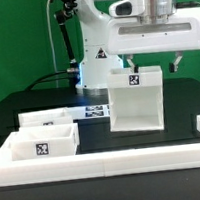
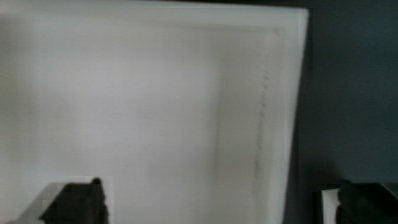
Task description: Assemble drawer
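The tall white drawer shell [image 1: 136,99] stands upright at the table's middle, with a square tag near its top. It fills most of the wrist view [image 2: 151,100] as a plain white face. Two small open white trays [image 1: 45,118] [image 1: 41,145] lie toward the exterior view's left, each with a tag. My gripper [image 1: 152,64] straddles the shell's right top edge, open and empty. In the wrist view the gripper [image 2: 217,205] shows one dark fingertip [image 2: 75,200] over the white face and the other fingertip [image 2: 365,200] past the shell's edge, over the dark table.
A long low white rail [image 1: 105,160] edges the table's front and both front corners. The marker board [image 1: 92,112] lies flat between the trays and the shell. The robot's white base [image 1: 97,48] and cables stand behind the shell.
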Controlling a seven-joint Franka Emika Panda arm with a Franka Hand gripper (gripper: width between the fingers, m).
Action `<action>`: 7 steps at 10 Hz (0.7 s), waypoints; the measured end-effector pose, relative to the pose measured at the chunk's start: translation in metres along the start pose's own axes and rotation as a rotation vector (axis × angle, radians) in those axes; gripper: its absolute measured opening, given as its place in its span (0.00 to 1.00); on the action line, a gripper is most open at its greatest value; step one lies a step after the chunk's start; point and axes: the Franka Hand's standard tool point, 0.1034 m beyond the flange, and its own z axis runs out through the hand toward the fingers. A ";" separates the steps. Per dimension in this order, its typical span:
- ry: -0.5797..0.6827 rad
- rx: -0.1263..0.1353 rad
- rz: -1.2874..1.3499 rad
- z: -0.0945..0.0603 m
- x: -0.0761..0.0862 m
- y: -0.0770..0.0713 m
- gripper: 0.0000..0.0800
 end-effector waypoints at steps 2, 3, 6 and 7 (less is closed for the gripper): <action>-0.001 0.008 0.011 0.004 0.000 -0.001 0.78; -0.007 0.015 0.024 0.005 -0.001 -0.001 0.62; -0.008 0.022 0.031 0.005 0.000 -0.001 0.20; -0.008 0.022 0.031 0.005 0.000 -0.001 0.20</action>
